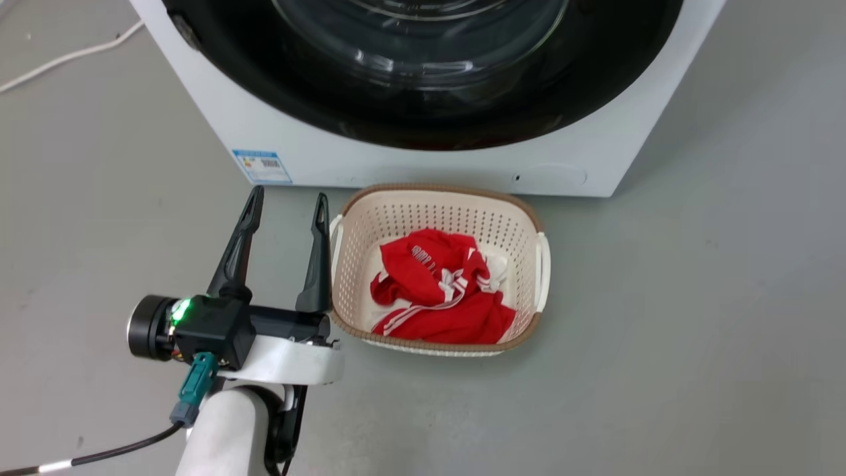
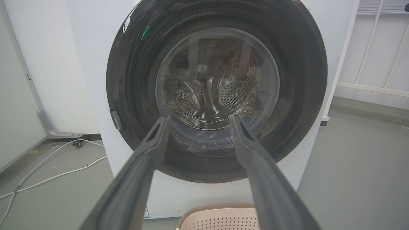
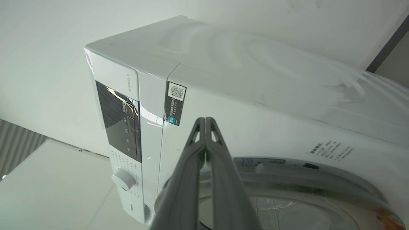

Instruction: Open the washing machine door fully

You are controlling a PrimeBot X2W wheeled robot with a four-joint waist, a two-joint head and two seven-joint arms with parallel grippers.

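Black fingers of my left gripper [image 1: 289,197] stand wide apart at lower left, holding nothing. Top centre, the washing machine door [image 1: 277,86] sits flat against the washing machine [image 1: 370,165], glass facing me. My right gripper [image 3: 204,118] is pinched together, empty.

You have the basket [image 1: 429,215] on the floor [image 1: 661,330] just before the washing machine [image 1: 396,165], clothes [image 1: 443,291] in it, and the left gripper [image 1: 289,196] just left of it.

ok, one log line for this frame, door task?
washing machine door looks closed | left gripper open, empty, aimed at door, clear of it | right gripper shut, empty, near washing machine top front
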